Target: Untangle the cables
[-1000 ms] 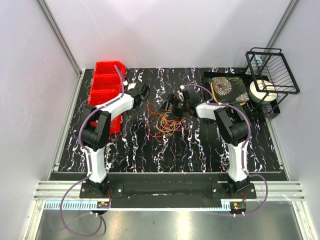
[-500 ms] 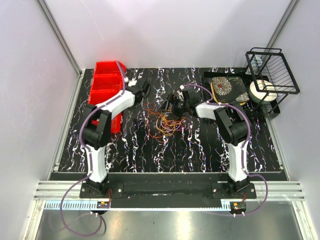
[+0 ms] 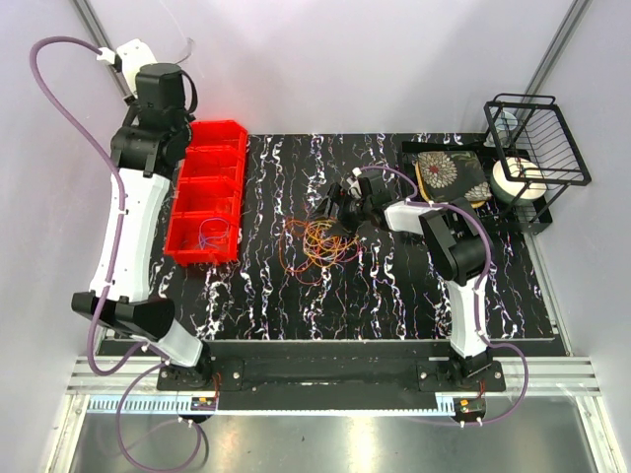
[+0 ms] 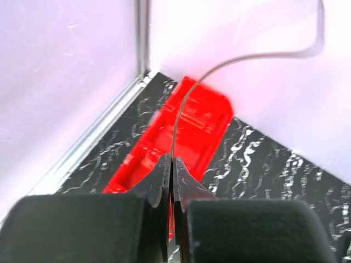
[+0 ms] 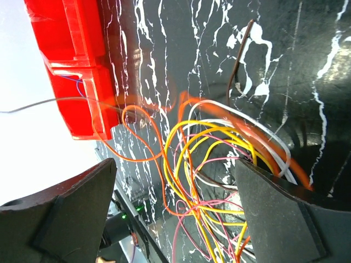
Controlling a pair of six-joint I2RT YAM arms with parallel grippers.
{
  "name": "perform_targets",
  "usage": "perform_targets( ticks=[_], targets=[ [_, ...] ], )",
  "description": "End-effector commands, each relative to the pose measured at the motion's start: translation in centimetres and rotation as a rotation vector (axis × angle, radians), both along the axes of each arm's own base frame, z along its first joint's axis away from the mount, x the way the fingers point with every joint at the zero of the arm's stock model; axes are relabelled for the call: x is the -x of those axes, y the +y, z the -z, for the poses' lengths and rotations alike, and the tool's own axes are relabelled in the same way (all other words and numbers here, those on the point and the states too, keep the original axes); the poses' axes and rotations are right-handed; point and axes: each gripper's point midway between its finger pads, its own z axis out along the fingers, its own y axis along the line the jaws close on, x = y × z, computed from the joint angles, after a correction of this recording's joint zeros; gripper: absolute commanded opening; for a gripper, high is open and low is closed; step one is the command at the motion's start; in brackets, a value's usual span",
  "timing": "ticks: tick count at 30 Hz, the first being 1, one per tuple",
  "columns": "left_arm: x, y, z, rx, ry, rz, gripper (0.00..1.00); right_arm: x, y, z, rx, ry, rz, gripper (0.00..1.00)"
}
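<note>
- One thin grey wire (image 4: 219, 64) is pinched in the fully closed left gripper (image 4: 173, 163), raised high over the red bin (image 3: 240, 187) at ten o'clock of the table (image 3: 394, 296)
- One bluish wire (image 3: 210, 235) lies in the bin's nearest compartment, so sorting looks begun
- Most of the cables (image 3: 320, 246) sit in a knotted orange and yellow heap mid-table, at three o'clock from the bin; I judge that most of the work remains
- Right gripper (image 3: 342, 209), jaws wide apart and gripping nothing, hovers at one o'clock of the heap, its fingers either side of some strands
</note>
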Motion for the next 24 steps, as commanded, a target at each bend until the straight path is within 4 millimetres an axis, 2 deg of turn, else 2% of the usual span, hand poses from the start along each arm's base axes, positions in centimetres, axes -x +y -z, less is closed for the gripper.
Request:
perform_targets(
  ticks=[1,6,10,13,18,24],
  targets=[
    [0.5,2.0,2.3,-0.078,0.115,-0.05,0.0,0.5,-0.5,3.0,0.045,0.066,0.011,0.96],
    [0.8,4.0,1.0,-0.07,0.072,-0.082,0.0,0.6,-0.5,3.1,0.042,0.073,0.007,0.96],
    [0.3,4.9,0.8,-0.066,0.059,-0.106,0.0,0.6,-0.4,3.2,0.041,0.074,0.002,0.96],
    [0.2,5.4,-0.8,-0.068,0.024,-0.115,0.0,0.6,-0.4,3.2,0.04,0.077,0.001,0.96],
    [0.5,5.8,-5.6,-0.072,-0.096,-0.132,0.0,0.7,-0.2,3.2,0.032,0.083,-0.006,0.97],
    [2.4,6.1,-12.7,-0.034,-0.335,-0.146,0.0,0.7,-0.1,3.6,0.031,0.102,-0.006,0.98]
  ],
)
